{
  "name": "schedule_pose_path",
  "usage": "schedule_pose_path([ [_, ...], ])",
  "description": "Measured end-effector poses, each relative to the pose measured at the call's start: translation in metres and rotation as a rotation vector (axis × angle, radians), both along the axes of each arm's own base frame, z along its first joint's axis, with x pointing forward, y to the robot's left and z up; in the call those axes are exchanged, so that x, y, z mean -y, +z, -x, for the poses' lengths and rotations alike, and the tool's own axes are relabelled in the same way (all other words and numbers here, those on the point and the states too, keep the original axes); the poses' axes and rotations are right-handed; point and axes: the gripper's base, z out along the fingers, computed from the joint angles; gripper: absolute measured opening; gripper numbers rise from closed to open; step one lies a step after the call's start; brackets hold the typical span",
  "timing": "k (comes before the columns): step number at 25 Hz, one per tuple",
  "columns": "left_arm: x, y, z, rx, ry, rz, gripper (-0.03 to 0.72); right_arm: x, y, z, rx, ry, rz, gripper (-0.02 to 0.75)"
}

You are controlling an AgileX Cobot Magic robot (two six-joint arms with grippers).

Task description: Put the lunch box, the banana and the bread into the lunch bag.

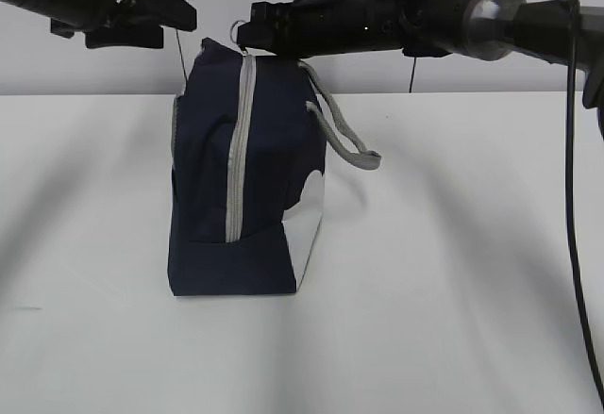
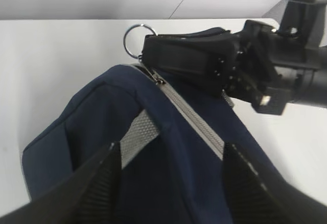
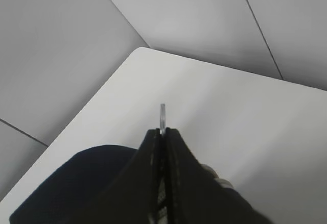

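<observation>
The navy lunch bag (image 1: pixel 203 178) stands on end on the white table, its grey zipper (image 1: pixel 236 150) running shut down the front. My right gripper (image 1: pixel 257 18) reaches across the bag's top and is shut on the ring pull (image 1: pixel 238 29). The ring (image 3: pixel 162 114) sticks out past the closed fingertips (image 3: pixel 153 145) in the right wrist view. My left gripper (image 2: pixel 171 183) is open just above the bag (image 2: pixel 76 132), its fingers either side of the top near a grey webbing strip (image 2: pixel 138 134). The lunch box, banana and bread are out of view.
A grey handle loop (image 1: pixel 344 131) hangs off the bag's right side. The white table (image 1: pixel 453 273) spreads around the bag, with a pale wall behind. The right arm (image 1: pixel 453 13) spans the top of the exterior view.
</observation>
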Motion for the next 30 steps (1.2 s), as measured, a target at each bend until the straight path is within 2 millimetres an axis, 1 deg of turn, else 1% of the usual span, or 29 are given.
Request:
schedule_pose_path([
  [3, 0.004, -0.014, -0.007, -0.019, 0.015, -0.009, 0.473, 0.000, 0.000, 0.000, 0.000, 0.000, 0.000, 0.006],
  [8, 0.012, -0.026, -0.015, -0.018, 0.037, -0.015, 0.477, 0.000, -0.001, 0.000, 0.003, 0.002, 0.010, 0.006],
  [13, 0.020, -0.029, -0.016, -0.025, 0.043, 0.012, 0.478, 0.000, -0.001, 0.000, 0.008, 0.006, 0.023, 0.006],
  [17, 0.020, -0.028, -0.017, -0.021, 0.055, 0.023, 0.479, 0.000, -0.001, 0.000, 0.009, 0.006, 0.025, 0.006],
  [21, 0.022, -0.035, -0.020, -0.037, 0.071, 0.042, 0.479, 0.000, -0.001, 0.000, 0.008, 0.007, 0.025, 0.006],
  [25, 0.021, -0.037, -0.022, -0.034, 0.088, 0.044, 0.478, 0.000, -0.001, 0.000, 0.008, 0.009, 0.024, 0.006],
  [28, 0.022, -0.043, -0.025, -0.048, 0.094, 0.049, 0.454, 0.000, -0.002, 0.000, 0.009, 0.009, 0.026, 0.006],
  [30, 0.023, -0.045, -0.025, -0.055, 0.094, 0.051, 0.422, 0.000, -0.002, 0.000, 0.009, 0.009, 0.026, 0.006],
])
